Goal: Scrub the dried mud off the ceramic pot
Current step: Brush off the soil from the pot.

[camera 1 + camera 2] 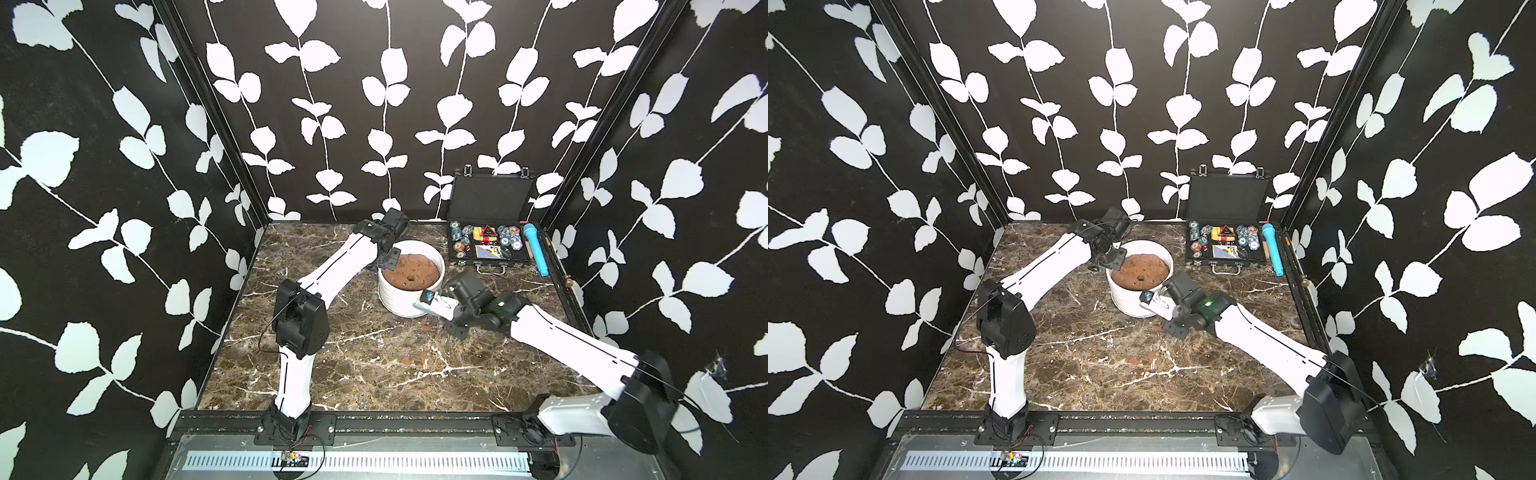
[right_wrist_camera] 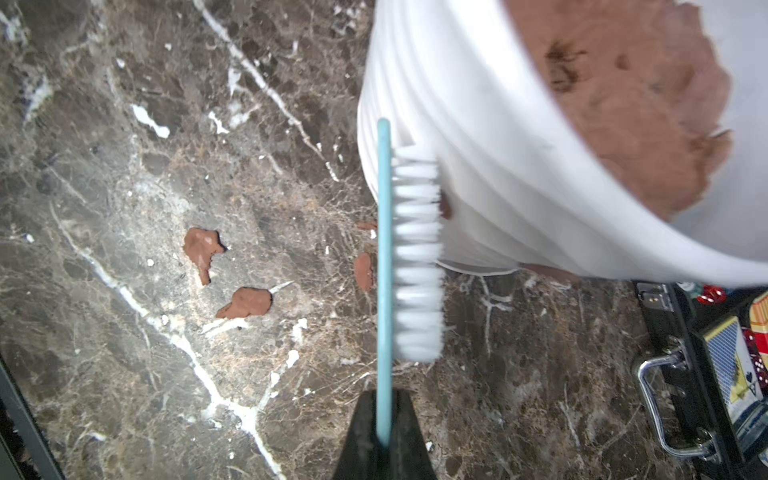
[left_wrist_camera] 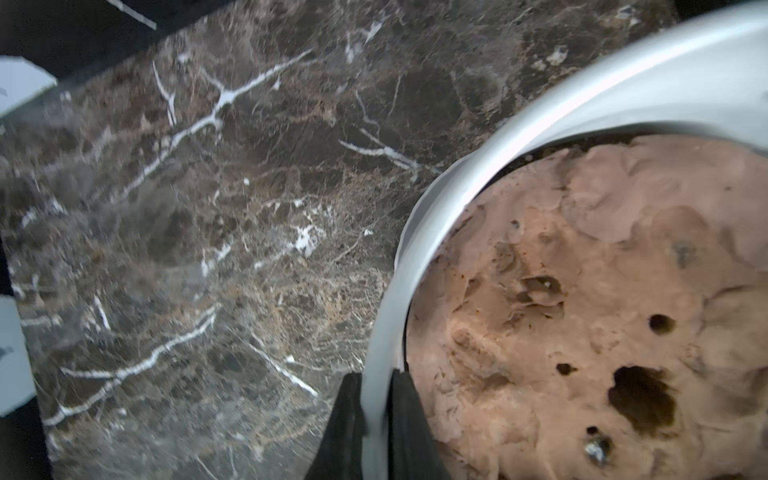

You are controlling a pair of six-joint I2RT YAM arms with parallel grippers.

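Observation:
The white ribbed ceramic pot (image 1: 399,301) (image 1: 1127,301) stands mid-table in both top views, filled with a domed brown mass (image 1: 411,274). My left gripper (image 3: 376,376) (image 1: 388,257) is shut on the pot's rim (image 3: 457,187), one finger outside and one inside. My right gripper (image 2: 384,392) (image 1: 444,309) is shut on a teal-handled brush (image 2: 384,249). Its white bristles (image 2: 417,249) press against the pot's outer wall (image 2: 478,145), over a small blotch of dried mud (image 2: 446,205). Flakes of dried mud (image 2: 202,249) (image 2: 247,302) (image 2: 364,270) lie on the marble beside the pot.
An open black case of chips (image 1: 490,245) sits at the back right, with a blue cylinder (image 1: 536,249) beside it along the right wall. Several mud flakes (image 1: 409,360) lie on the marble in front of the pot. Patterned walls close three sides; a black rail (image 1: 415,424) runs along the front.

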